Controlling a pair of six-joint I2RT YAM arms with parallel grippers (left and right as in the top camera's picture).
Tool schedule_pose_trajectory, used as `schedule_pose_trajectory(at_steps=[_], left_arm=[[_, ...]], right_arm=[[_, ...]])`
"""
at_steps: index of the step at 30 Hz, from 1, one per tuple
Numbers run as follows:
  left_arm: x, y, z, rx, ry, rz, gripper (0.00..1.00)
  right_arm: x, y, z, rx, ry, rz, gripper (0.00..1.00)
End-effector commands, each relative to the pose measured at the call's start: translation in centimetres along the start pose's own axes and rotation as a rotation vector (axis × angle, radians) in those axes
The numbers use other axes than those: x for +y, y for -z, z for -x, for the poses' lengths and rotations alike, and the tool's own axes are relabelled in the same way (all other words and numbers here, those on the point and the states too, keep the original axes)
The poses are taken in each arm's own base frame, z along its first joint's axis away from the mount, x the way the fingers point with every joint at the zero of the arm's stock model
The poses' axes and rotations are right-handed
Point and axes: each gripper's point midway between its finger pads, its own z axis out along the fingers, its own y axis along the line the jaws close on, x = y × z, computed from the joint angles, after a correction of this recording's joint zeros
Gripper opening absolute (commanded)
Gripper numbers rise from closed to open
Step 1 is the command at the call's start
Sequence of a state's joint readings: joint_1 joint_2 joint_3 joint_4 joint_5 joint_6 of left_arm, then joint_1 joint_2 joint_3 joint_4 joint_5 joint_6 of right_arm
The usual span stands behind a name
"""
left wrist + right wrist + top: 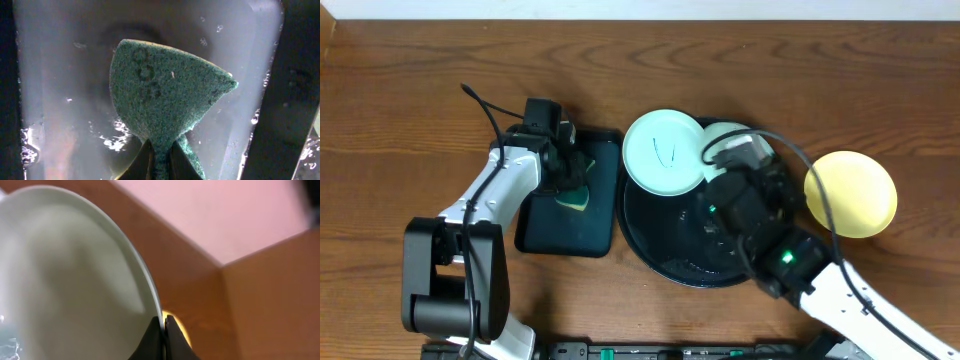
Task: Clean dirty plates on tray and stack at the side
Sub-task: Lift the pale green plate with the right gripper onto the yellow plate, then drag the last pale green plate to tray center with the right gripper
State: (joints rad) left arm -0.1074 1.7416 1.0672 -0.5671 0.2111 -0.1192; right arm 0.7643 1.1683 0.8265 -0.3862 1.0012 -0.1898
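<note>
A brown wooden desk [410, 90] with visible grain ran up to a pale wall [225, 210], which looked pinkish in the right wrist view

Even overhead light, blurry right wrist view

White plate [65, 280] rim in pincer [163, 324]
</note>
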Motion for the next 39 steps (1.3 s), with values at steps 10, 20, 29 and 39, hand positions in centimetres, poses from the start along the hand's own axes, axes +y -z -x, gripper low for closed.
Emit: schedule_pose_trajectory(at_steps=[10,20,29,39], left_arm=[[0.0,-0.2,-0.2,0.005,-0.019,-0.004,0.11],[0.0,-0.2,-0.2,0.006,-0.019,-0.004,0.11],[0.0,-0.2,-0.2,0.006,-0.019,-0.004,0.12],[0.0,-0.2,-0.2,0.005,-0.019,-0.005,0.12]], right_arm=[[-4.3,2.1,3.3,-0.077,-0.083,-0.226,0.01],[-2.6,-3.9,-6.9,0.289,-0.551,0.022,0.01],[-8.5,-8.3,-16.6,0.567,-0.967,-0.033,0.01],[-10.7,-10.3,-25.3,0.776,-1.156,-0.139,0.14]])
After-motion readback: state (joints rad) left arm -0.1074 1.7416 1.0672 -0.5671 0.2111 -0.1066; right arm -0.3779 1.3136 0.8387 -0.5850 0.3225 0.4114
